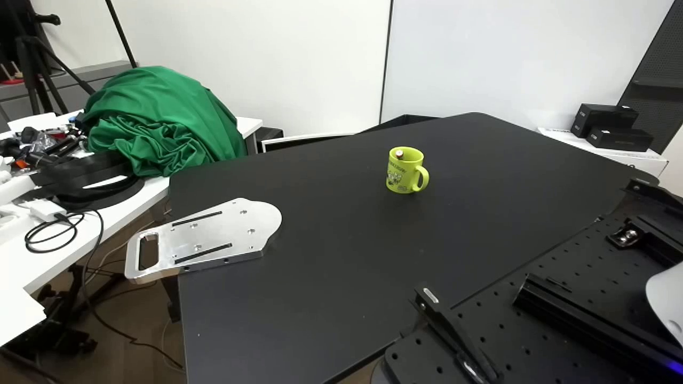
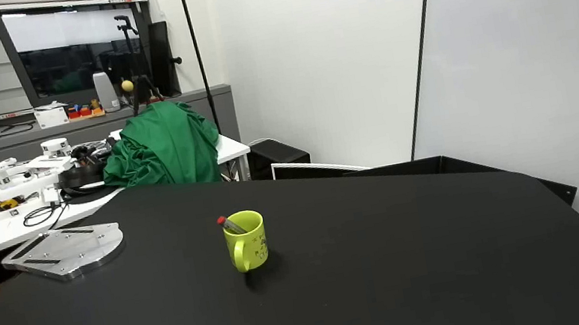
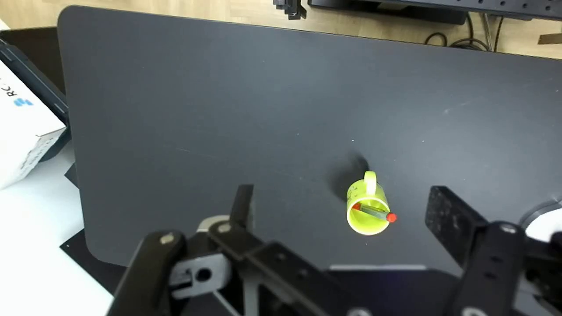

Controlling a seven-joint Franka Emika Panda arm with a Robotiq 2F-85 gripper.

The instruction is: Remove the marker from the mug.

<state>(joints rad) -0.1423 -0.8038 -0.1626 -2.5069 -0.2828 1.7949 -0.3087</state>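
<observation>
The lime mug point(image 1: 396, 176) stands upright on the black table point(image 1: 320, 298); it also shows in an exterior view point(image 2: 257, 249) and the wrist view point(image 3: 358, 189). The marker has a grey body and red ends. It leans inside the mug with one red end above the rim, in both exterior views point(image 1: 399, 154) point(image 2: 234, 226) and the wrist view point(image 3: 373, 212). My gripper point(image 3: 344, 204) is open and empty, with its fingers wide apart. In the wrist view the mug appears between the fingers, farther away and apart from them. The gripper is out of both exterior views.
A silver metal plate point(image 1: 219, 234) lies on the table near one edge. A side table holds a green cloth point(image 1: 165, 117) and clutter. A black perforated board with rails point(image 1: 587, 320) borders the table. A white box point(image 3: 26, 127) stands beyond the table edge in the wrist view.
</observation>
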